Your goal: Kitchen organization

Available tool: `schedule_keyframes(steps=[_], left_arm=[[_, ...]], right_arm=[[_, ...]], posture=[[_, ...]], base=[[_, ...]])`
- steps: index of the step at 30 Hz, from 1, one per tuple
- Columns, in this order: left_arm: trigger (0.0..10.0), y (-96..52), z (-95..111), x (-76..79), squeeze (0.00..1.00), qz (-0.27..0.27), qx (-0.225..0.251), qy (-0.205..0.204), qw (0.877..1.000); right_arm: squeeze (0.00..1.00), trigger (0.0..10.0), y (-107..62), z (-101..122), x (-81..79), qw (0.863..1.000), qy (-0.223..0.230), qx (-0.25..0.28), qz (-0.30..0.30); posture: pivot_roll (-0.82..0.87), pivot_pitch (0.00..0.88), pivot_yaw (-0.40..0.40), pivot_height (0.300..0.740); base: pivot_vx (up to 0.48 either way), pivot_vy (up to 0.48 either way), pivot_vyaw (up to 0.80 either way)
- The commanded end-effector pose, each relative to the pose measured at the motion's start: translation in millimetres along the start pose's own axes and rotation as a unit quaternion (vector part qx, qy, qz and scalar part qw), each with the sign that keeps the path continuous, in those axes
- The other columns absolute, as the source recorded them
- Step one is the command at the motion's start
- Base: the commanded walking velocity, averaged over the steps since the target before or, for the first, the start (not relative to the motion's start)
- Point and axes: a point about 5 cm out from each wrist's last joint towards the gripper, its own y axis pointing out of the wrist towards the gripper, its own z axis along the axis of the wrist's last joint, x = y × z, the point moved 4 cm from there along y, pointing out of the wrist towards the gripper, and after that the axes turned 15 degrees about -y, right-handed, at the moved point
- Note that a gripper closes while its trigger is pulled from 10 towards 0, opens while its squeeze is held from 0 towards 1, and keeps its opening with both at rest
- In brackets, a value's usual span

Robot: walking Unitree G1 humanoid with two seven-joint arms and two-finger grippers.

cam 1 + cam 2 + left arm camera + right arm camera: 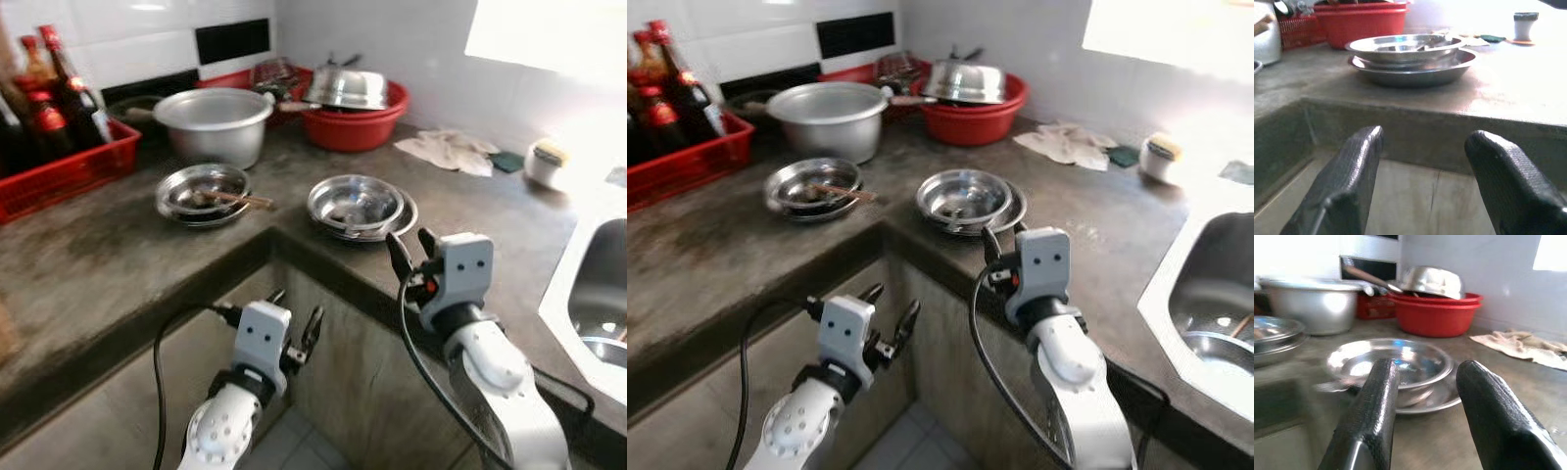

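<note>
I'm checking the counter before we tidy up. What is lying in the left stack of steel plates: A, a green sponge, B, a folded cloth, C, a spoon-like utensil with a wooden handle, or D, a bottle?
C: a utensil with a brownish handle lies across the left steel plates.

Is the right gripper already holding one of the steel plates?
No, the right gripper hovers open just short of the stacked steel plates, touching nothing.

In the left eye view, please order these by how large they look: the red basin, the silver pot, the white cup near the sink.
1. Red basin and silver pot: they look alike, so no ranking between them.
2. White cup: clearly the smallest.
</note>
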Motion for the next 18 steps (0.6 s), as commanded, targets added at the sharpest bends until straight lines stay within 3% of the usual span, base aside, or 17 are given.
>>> schedule_keyframes(steps=[1, 7, 9, 10, 11, 12, 18], left_arm=[[10.0, -2.4, -1.6, -6.8, 0.00, 0.011, -0.008, 0.008, 1.000], [10.0, -2.4, -3.6, -8.1, 0.00, 0.015, -0.016, 0.011, 1.000], [10.0, -4.3, -10.9, -8.1, 0.00, 0.012, -0.041, 0.013, 0.999], [10.0, -6.2, -15.3, -7.6, 0.00, 0.007, -0.053, 0.012, 0.998], [10.0, -6.7, -16.2, -7.6, 0.00, 0.006, -0.055, 0.010, 0.998], [10.0, -6.9, -17.7, -7.9, 0.00, 0.006, -0.061, 0.010, 0.998], [10.0, -4.9, -13.4, 6.6, 0.00, -0.046, -0.048, -0.005, 0.998]], right_arm=[[0.00, 10.0, 3.3, 7.6, -4.9, 1.000, 0.011, 0.017, 0.010], [0.00, 10.0, 7.5, 11.1, -2.9, 0.999, 0.007, 0.029, 0.023], [0.00, 10.0, 9.9, 13.1, -3.6, 0.999, 0.004, 0.036, 0.037], [0.63, 10.0, 12.6, 13.0, -5.5, 0.998, -0.002, 0.037, 0.050], [0.63, 10.0, 13.6, 12.5, -6.4, 0.998, -0.006, 0.037, 0.055], [1.00, 10.0, 14.8, 12.3, -7.9, 0.997, -0.009, 0.038, 0.063], [1.00, 10.0, 25.4, 1.5, -18.7, 0.991, -0.066, 0.036, 0.106]], posture=[[0.10, 0.019, -0.033, 0.740], [0.10, 0.021, -0.033, 0.740], [0.09, 0.024, -0.031, 0.740], [0.09, 0.022, -0.034, 0.740], [0.09, 0.022, -0.034, 0.740], [0.10, 0.025, -0.036, 0.740], [0.10, 0.029, -0.044, 0.740]], base=[[0.000, 0.000, 0.00], [0.000, 0.000, 0.00], [0.000, 0.000, 0.00], [0.000, 0.000, 0.00], [0.000, 0.000, 0.00], [0.000, 0.000, 0.00], [0.000, 0.000, 0.00]])
